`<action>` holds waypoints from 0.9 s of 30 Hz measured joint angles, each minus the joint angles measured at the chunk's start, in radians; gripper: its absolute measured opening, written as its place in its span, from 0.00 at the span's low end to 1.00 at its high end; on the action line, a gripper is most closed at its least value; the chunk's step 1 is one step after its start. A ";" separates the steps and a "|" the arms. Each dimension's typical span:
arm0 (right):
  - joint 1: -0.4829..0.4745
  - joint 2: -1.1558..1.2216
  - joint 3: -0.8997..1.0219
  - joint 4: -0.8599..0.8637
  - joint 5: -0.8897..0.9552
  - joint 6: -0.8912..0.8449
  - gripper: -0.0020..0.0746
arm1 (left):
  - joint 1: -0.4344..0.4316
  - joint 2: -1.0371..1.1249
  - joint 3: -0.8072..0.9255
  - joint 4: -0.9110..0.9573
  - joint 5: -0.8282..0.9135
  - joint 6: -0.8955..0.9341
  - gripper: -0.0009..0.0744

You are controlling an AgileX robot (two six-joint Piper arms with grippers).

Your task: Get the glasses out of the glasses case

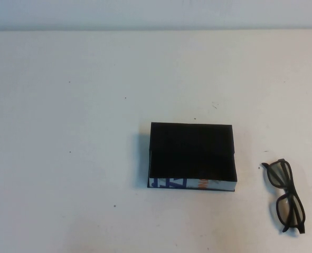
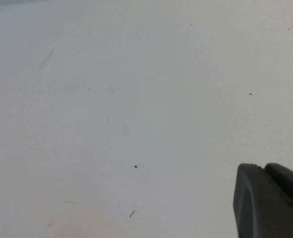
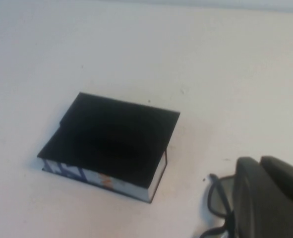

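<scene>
The glasses (image 1: pixel 286 196) lie on the table (image 1: pixel 82 105) near its right edge, toward the near right corner, folded flat and well apart from the glasses case (image 1: pixel 191 156). The glasses case sits right of the table's centre, open side up, its white printed wall facing the near edge; its dark interior shows nothing inside.

Judged from this layout, the removal step is complete and only retreat of the arms remains.

Neither gripper shows in the high view. The left gripper (image 2: pixel 270 201) appears only as a dark finger over bare table in its wrist view; it is closed. The right gripper (image 3: pixel 267 198) hangs above the glasses, holding nothing visible; it is closed too.

The next move calls for no further contact with the glasses.
</scene>
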 joint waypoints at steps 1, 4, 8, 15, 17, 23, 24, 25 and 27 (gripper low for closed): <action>0.000 0.000 0.013 0.000 0.010 0.000 0.01 | 0.000 0.000 0.000 0.000 0.000 0.000 0.01; -0.002 0.000 0.040 0.000 0.037 0.000 0.01 | 0.000 0.000 0.000 0.000 0.000 0.000 0.01; -0.006 -0.002 0.083 -0.001 0.049 0.000 0.01 | 0.000 0.000 0.000 0.000 0.000 0.000 0.01; -0.006 -0.101 0.198 0.055 -0.225 -0.019 0.01 | 0.000 0.000 0.000 0.000 0.000 0.000 0.01; -0.006 -0.143 0.231 0.062 -0.299 -0.060 0.01 | 0.000 0.000 0.000 0.000 0.000 0.000 0.01; -0.010 -0.248 0.372 0.048 -0.499 -0.092 0.00 | 0.000 0.000 0.000 0.000 0.000 0.000 0.01; -0.012 -0.272 0.404 0.014 -0.526 -0.074 0.00 | 0.000 0.000 0.000 0.000 0.000 0.000 0.01; -0.022 -0.298 0.435 -0.030 -0.550 -0.032 0.00 | 0.000 0.000 0.000 0.000 0.000 0.000 0.01; -0.052 -0.346 0.498 -0.131 -0.576 0.103 0.00 | 0.000 0.000 0.000 0.000 0.000 0.000 0.01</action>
